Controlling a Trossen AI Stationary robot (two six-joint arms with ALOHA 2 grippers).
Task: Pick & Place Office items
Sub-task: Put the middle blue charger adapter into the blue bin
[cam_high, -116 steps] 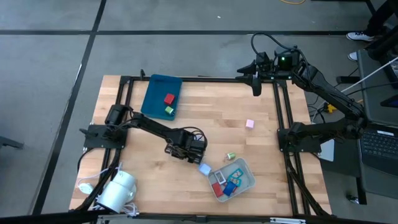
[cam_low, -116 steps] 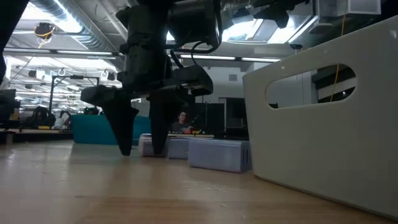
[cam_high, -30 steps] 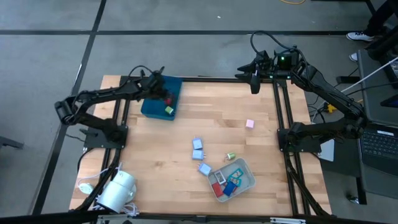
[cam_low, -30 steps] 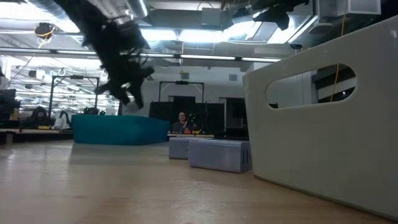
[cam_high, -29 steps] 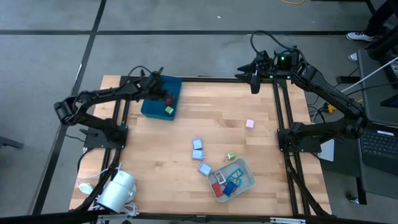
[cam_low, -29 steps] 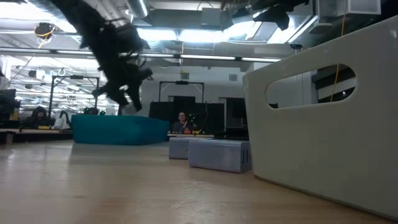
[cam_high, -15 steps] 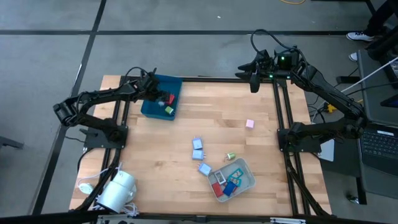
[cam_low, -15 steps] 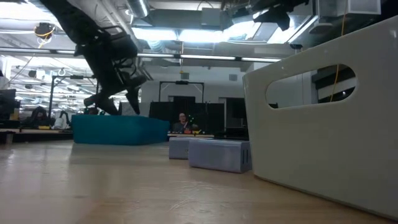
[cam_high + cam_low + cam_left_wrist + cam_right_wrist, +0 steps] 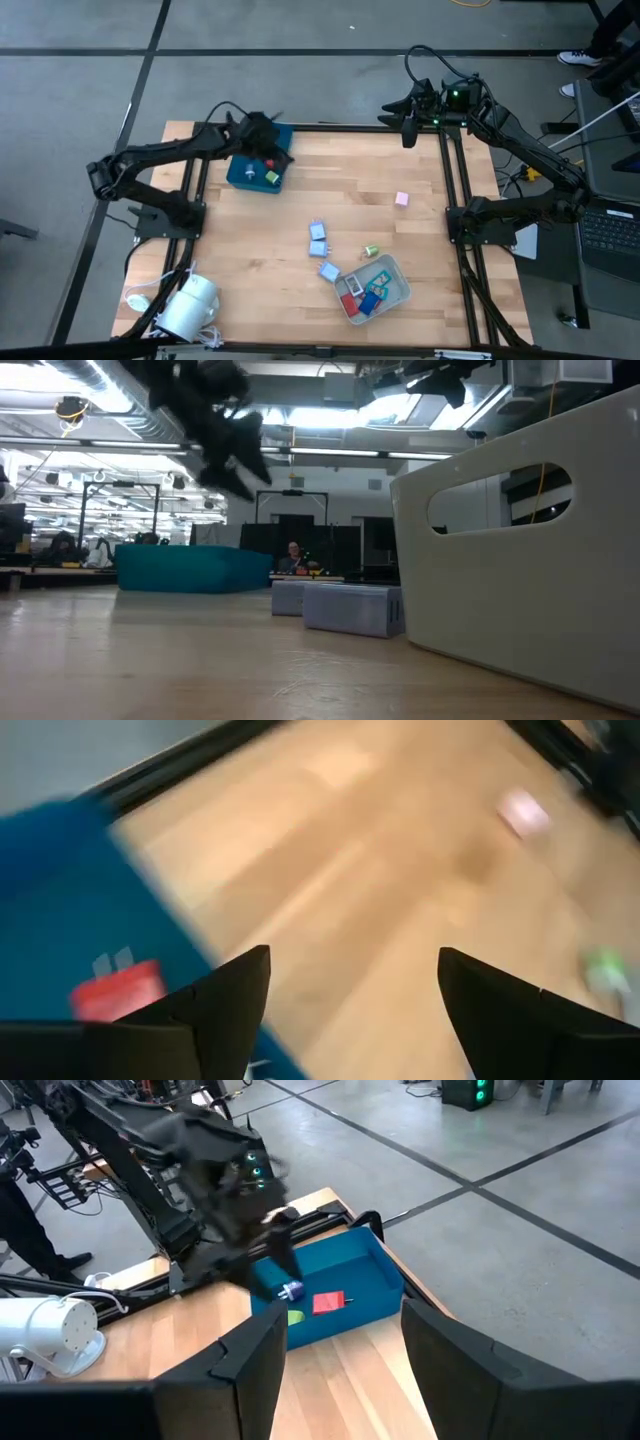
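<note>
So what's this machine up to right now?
It is sorting small office items from the table into trays. The left end effector hangs open and empty above the dark teal tray, which holds a red block and a green piece. The right end effector waits open at the table's far edge.

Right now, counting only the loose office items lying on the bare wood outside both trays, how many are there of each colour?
Light blue blocks: 3
Pink block: 1
Green item: 1
Total: 5
</note>
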